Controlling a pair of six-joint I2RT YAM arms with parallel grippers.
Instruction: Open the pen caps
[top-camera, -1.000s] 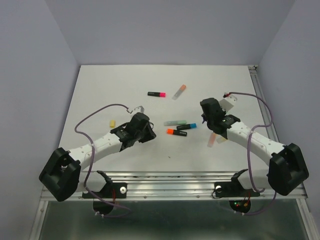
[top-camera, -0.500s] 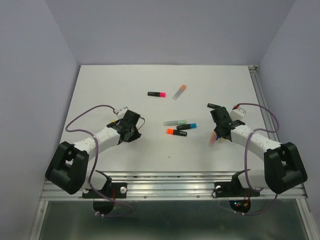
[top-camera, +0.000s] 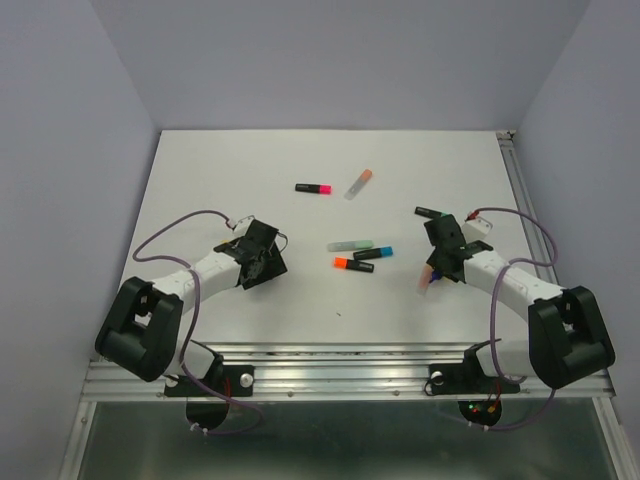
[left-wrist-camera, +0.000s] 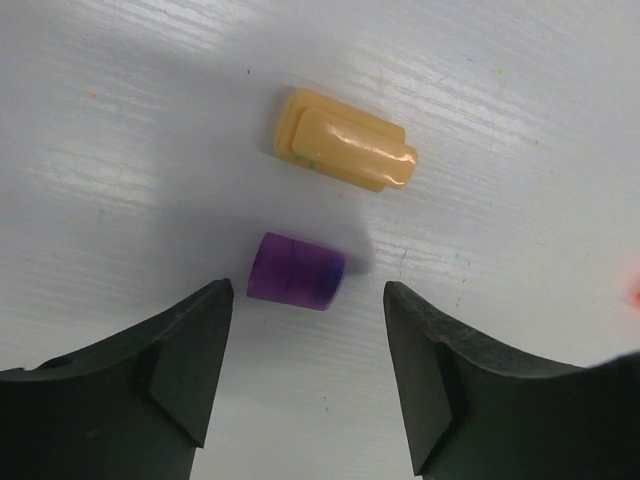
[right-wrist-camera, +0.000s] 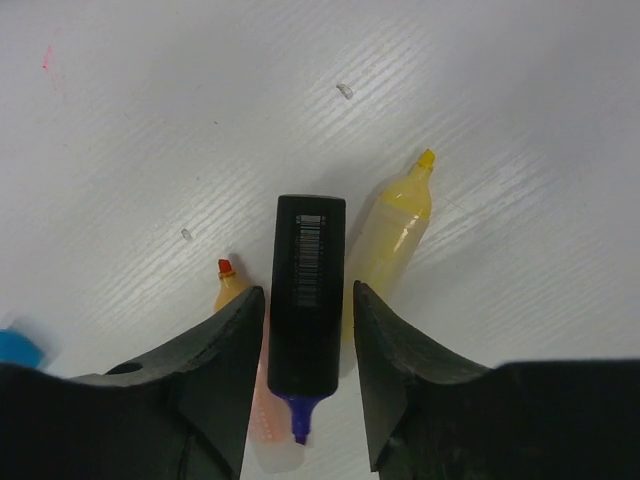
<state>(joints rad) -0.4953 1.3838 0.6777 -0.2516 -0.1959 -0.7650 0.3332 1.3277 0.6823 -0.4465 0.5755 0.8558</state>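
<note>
In the left wrist view a purple pen cap (left-wrist-camera: 297, 272) lies on its side on the white table, with a yellow pen cap (left-wrist-camera: 345, 152) just beyond it. My left gripper (left-wrist-camera: 308, 335) is open; its fingers stand either side of the purple cap's near end and touch nothing. In the right wrist view an uncapped black pen (right-wrist-camera: 308, 290) with a purple tip lies between the fingers of my right gripper (right-wrist-camera: 308, 330). A slim gap shows on each side of the pen, so the gripper is open. An uncapped yellow pen (right-wrist-camera: 392, 240) and a peach pen (right-wrist-camera: 238, 295) flank it.
At mid-table lie capped pens: black with a pink cap (top-camera: 314, 188), pale with an orange cap (top-camera: 358, 184), pale with a green cap (top-camera: 350, 245), black with a blue cap (top-camera: 373, 254), black with an orange cap (top-camera: 353, 264). A black piece (top-camera: 425, 211) lies by the right arm.
Both arms drew back and low towards the table's sides. The left jaws opened wide, leaving the purple cap on the table. The right jaws eased slightly off the black pen.
</note>
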